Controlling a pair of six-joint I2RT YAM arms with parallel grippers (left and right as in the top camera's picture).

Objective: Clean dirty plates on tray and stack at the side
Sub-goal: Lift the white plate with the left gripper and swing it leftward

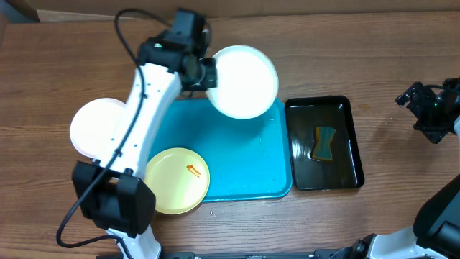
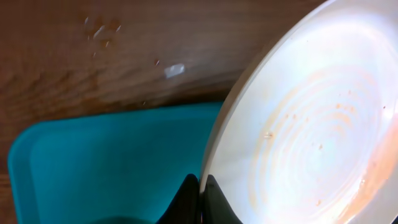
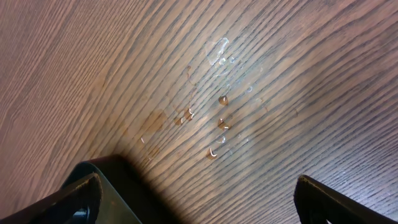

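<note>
the left hand (image 1: 207, 72) is closed on the rim of a white plate (image 1: 246, 80). in the left wrist view its two dark fingers (image 2: 184, 202) pinch the plate's edge from either side. this plate sits over the far rim of the turquoise tray (image 1: 251, 169), partly above the tray and partly above the table (image 1: 65, 65) beyond it. i cannot tell whether it touches the rim. seen close, its face carries faint orange rings (image 2: 292, 124) of smeared residue. a pale yellow plate (image 1: 172, 183) lies at the tray's near left corner and overhangs the rim there, with a small orange smear (image 1: 192, 170) on its right side. a second white plate (image 1: 92, 129) rests on the table just left of the tray, partly hidden by the left arm. a black tray (image 1: 353, 140) lies close beside the turquoise one on its right, and a sponge (image 1: 325, 144) lies inside it. the right hand (image 1: 430, 108) is at the far right above bare table, well apart from the plates. its fingers (image 3: 81, 193) are spread wide and hold nothing. a few droplets (image 3: 219, 121) lie on the wood below it.
</note>
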